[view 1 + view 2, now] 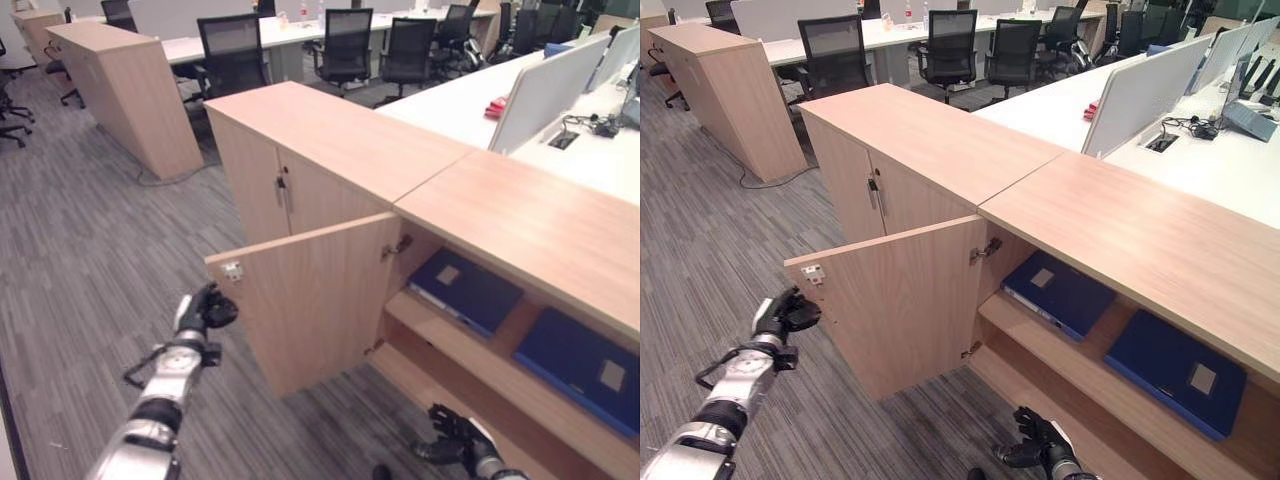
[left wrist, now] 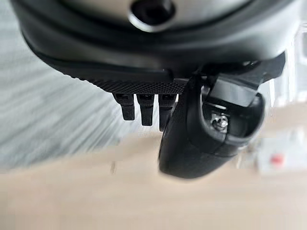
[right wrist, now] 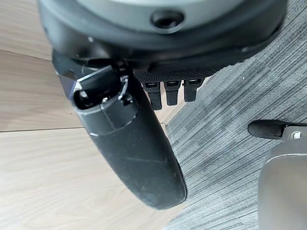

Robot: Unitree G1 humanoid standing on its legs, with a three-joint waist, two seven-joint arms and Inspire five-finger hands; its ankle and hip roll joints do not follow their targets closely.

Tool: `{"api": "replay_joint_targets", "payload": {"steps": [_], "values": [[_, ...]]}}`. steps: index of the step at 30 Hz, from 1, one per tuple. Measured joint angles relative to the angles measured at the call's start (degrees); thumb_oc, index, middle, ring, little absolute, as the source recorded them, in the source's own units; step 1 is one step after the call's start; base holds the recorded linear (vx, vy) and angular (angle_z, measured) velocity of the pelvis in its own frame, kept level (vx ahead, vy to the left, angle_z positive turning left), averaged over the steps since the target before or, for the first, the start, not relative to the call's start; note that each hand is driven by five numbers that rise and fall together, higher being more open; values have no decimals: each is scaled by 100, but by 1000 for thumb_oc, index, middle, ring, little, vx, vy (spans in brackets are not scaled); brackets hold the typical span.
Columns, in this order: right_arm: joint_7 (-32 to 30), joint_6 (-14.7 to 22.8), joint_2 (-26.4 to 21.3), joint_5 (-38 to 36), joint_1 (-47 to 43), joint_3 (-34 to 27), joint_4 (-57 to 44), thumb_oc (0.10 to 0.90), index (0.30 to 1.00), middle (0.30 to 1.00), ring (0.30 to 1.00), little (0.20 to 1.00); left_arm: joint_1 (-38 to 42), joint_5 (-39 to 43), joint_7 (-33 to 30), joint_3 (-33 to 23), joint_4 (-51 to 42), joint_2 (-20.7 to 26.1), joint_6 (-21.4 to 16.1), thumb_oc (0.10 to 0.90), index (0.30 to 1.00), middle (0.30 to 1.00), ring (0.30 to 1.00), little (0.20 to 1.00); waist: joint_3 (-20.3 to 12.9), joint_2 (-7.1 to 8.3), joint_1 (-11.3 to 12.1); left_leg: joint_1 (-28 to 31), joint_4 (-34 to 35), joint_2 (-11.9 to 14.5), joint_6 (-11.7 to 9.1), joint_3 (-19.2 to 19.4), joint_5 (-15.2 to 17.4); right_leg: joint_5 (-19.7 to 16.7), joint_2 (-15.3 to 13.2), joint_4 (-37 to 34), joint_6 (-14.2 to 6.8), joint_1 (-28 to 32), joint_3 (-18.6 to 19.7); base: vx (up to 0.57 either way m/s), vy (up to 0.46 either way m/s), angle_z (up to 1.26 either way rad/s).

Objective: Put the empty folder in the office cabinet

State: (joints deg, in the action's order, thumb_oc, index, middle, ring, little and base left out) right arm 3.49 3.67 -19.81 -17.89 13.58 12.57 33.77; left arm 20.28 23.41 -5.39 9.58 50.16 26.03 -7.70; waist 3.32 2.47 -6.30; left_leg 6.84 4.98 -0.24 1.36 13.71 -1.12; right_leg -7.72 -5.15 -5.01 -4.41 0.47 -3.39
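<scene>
Standing open, the cabinet door point(image 1: 315, 300) shows you two blue folders point(image 1: 465, 290) lying flat on the upper shelf point(image 1: 455, 335) of the office cabinet point(image 1: 520, 225) — one left, one right, apart. Your left hand point(image 1: 205, 310) sits just beside the door's outer edge, fingers relaxed, holding nothing. Your right hand point(image 1: 455, 440) hangs low before the bottom shelf — likewise loose and empty.

no text, number or sign can be read anywhere. the pale labels on the blue folders point(image 1: 1060, 293) are too small to tell.
</scene>
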Motion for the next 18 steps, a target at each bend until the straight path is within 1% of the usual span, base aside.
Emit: {"api": "replay_joint_targets", "payload": {"steps": [2,4,7,10,11,12,13,14,15,16,17,18], "values": [[-39,-17,35,72,-11,-9,33,800,900,900,900,900,-195,73,-27,59,-282,-45,2,800,900,900,900,900,1,23,27,-3,-1,-4,0,-2,0,0,-1,3,0,-2,-9,-7,47,2],[-89,-27,117,194,3,-62,35,800,900,900,900,900,-918,96,-54,42,-1199,-23,-9,800,900,900,900,900,3,23,63,1,0,-24,27,-3,18,2,-23,3,-3,-2,-13,-18,63,2],[-97,-32,151,215,3,-109,39,800,900,900,900,900,-1228,95,4,200,-1629,-3,-11,800,900,900,900,900,6,18,174,7,0,-64,51,-8,32,3,-63,4,-27,-1,-17,-16,59,3],[-97,-35,206,218,11,-212,39,800,900,900,900,900,-1656,95,143,230,-2137,10,-12,800,900,900,900,900,10,18,190,4,0,-106,72,-10,40,4,-115,4,-55,-3,-19,-138,12,-3],[-105,-40,222,221,-73,-242,73,800,900,900,900,900,-1862,109,279,213,-2351,40,-62,800,900,900,900,900,60,81,248,-71,-30,-173,112,75,14,-183,-93,144,-67,-212,1,-196,-33,-31],[-106,-39,235,222,-187,-273,85,800,900,900,900,900,-1894,112,332,173,-2413,78,-134,800,900,900,900,900,63,-10,293,-175,-22,-122,137,185,-2,-283,-104,214,-203,-390,1,-172,-33,-49],[-114,-41,258,221,-256,-279,88,800,900,900,900,900,-1868,118,385,152,-2455,78,-158,800,900,900,900,900,98,-1,335,-260,-10,-116,192,291,-35,-350,-133,176,-390,-477,-9,-99,-15,-44],[-125,-43,292,220,-359,-276,92,800,900,900,900,900,-1858,123,412,126,-2518,122,-155,800,900,900,900,900,169,24,357,-288,-16,-120,277,346,-86,-179,-208,164,-555,-494,-105,-158,-29,-33],[-129,-46,309,220,-399,-271,118,800,900,900,900,900,-1858,157,416,114,-2544,129,-154,800,900,900,900,900,209,18,391,-302,-9,-99,309,438,-95,-11,-271,387,-537,-582,-293,-142,-25,-34],[-128,-54,309,220,-473,-262,153,800,900,900,900,900,-1858,238,420,98,-2553,112,-155,800,900,900,900,900,283,-64,453,-308,-4,-18,324,539,-98,85,-344,809,-540,-718,-493,-141,-25,-38],[-144,-54,310,220,-516,-264,161,800,900,900,900,900,-1866,298,445,101,-2579,159,-149,800,900,900,900,900,338,-159,538,-366,-4,67,343,617,-124,163,-405,1165,-605,-793,-587,-266,-48,-60],[-184,-54,305,221,-644,-271,228,800,900,900,900,900,-1915,334,609,141,-2777,277,-138,800,900,900,900,900,431,-281,728,-431,-38,268,384,788,-218,576,-751,2083,-555,-881,-1245,-240,-70,-55]]}}
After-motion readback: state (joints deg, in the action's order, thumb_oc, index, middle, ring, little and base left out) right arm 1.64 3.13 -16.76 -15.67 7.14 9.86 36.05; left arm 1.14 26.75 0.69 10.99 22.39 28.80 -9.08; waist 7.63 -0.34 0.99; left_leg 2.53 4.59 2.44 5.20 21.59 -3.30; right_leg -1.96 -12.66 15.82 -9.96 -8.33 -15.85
